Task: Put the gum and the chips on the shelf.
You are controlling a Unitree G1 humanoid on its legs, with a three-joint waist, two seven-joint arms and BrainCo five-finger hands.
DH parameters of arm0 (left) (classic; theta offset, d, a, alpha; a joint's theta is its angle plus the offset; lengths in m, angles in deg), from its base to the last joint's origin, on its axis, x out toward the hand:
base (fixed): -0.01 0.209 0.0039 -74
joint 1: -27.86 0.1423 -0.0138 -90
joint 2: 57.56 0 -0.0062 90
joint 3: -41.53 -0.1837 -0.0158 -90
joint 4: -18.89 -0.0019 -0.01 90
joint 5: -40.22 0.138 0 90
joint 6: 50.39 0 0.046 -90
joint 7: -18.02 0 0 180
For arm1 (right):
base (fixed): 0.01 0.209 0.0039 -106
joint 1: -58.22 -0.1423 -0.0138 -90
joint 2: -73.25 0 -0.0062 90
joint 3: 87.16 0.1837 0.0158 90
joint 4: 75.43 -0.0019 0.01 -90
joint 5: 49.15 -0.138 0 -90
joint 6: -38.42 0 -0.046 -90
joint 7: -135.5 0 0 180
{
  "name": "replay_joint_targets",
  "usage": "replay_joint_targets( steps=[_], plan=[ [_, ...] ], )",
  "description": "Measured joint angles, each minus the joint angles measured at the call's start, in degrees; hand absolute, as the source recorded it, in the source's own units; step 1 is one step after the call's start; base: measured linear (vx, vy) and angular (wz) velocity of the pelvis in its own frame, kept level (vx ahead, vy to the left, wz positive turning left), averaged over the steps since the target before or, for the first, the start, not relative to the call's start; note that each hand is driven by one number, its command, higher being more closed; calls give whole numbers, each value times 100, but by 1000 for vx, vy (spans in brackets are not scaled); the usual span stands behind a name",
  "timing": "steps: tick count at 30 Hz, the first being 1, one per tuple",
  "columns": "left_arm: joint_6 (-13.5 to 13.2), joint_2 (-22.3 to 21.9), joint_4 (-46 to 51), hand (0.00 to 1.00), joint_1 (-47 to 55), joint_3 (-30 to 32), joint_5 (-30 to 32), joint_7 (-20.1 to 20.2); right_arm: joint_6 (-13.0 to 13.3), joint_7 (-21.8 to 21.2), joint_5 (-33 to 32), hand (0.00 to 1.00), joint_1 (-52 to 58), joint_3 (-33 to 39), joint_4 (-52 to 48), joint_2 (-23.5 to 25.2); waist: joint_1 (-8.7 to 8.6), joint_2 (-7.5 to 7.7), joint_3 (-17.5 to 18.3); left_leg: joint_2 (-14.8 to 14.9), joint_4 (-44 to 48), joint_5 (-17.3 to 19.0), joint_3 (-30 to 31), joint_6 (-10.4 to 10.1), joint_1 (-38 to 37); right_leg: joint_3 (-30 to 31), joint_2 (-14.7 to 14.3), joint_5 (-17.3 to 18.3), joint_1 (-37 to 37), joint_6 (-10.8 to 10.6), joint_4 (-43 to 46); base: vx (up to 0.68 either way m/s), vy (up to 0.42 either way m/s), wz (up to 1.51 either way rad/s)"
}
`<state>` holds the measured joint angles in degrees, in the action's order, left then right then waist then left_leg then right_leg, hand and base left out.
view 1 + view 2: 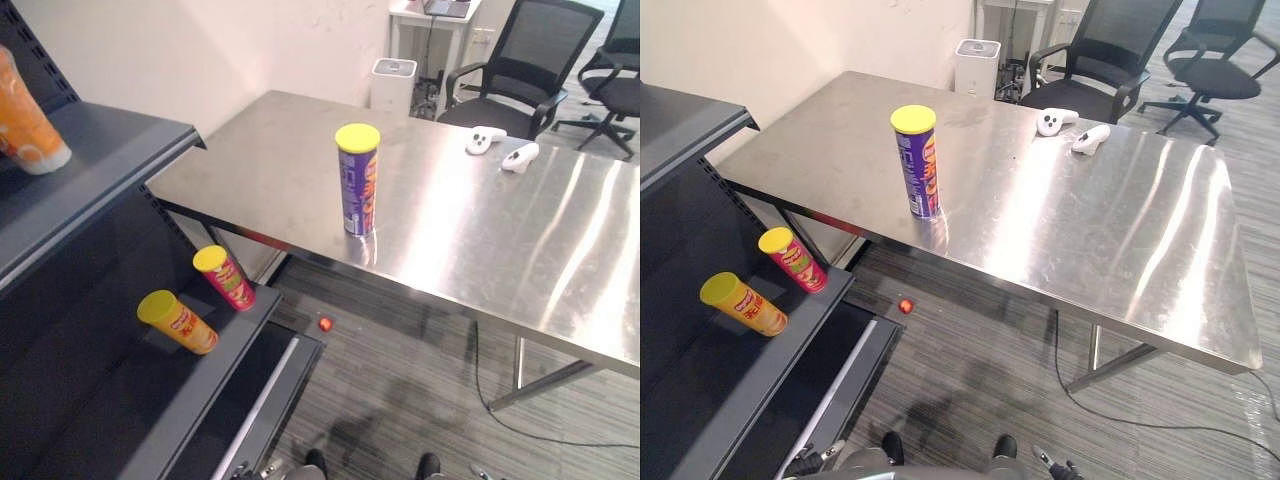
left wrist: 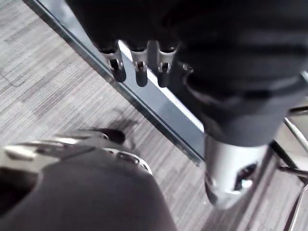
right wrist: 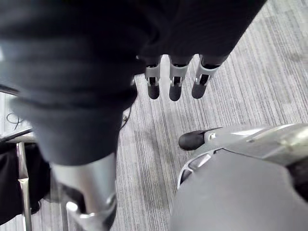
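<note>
Looking down, I see the big table [image 1: 500,240] first, then the dark shelf [image 1: 215,375] beside it. My left hand [image 2: 140,72] and right hand [image 3: 175,83] both hang low by my sides. Their fingers are straight, a little spread, and hold nothing; the shelf's low base lies past the left tips, floor past the right ones. I think they rest there because no grab has begun.

The purple chips can [image 1: 358,180] stands upright on the table, up and ahead of both sets of fingers and well apart from them. It stands near the table edge, so I think a hand could reach it.

Two small cans stand upright on the shelf, a yellow can [image 1: 180,322] and a red can [image 1: 225,278], also far from my fingers. A tiny red thing [image 1: 325,323] sits on the floor under the table edge. I cannot tell if that is the gum.
</note>
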<state>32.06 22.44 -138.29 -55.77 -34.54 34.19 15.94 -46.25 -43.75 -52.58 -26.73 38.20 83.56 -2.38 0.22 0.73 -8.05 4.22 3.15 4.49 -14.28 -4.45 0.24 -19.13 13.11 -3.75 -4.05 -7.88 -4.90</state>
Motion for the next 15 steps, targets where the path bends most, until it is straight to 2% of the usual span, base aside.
replay_joint_targets(
  steps=[3, 6, 12, 15],
  plan=[
    [8, -38, -10, 0, 77, -15, 58, 18, 11, -12, -136, 0, 37, 87, -1, 9, -2, 1, 97, -215, -263, 42, -160, 91, -274, 123, 163, -21, -62, -9, -8, 117, 143, -23],
    [8, -30, -12, 0, 64, -20, 153, 43, 16, -14, -235, 0, -23, 368, 0, 13, -6, -58, 145, -293, -342, 16, -266, 162, -406, 251, 182, -19, -30, -16, -13, 173, 65, -21],
    [-8, -19, -20, 0, 67, 9, 244, 69, 119, 31, -1093, 0, -129, 1078, -4, -86, 3, -54, 155, -198, -361, 29, -269, 142, -556, 334, 66, -17, -57, -7, 7, 89, -33, -15],
    [-17, -45, -20, 0, 72, 144, 249, 65, 149, 205, -1504, 0, -228, 1544, -17, -208, 6, -50, 154, -158, -410, 72, -300, 93, -615, 374, 23, -8, -44, 7, 13, -7, -42, -12]
  ],
)
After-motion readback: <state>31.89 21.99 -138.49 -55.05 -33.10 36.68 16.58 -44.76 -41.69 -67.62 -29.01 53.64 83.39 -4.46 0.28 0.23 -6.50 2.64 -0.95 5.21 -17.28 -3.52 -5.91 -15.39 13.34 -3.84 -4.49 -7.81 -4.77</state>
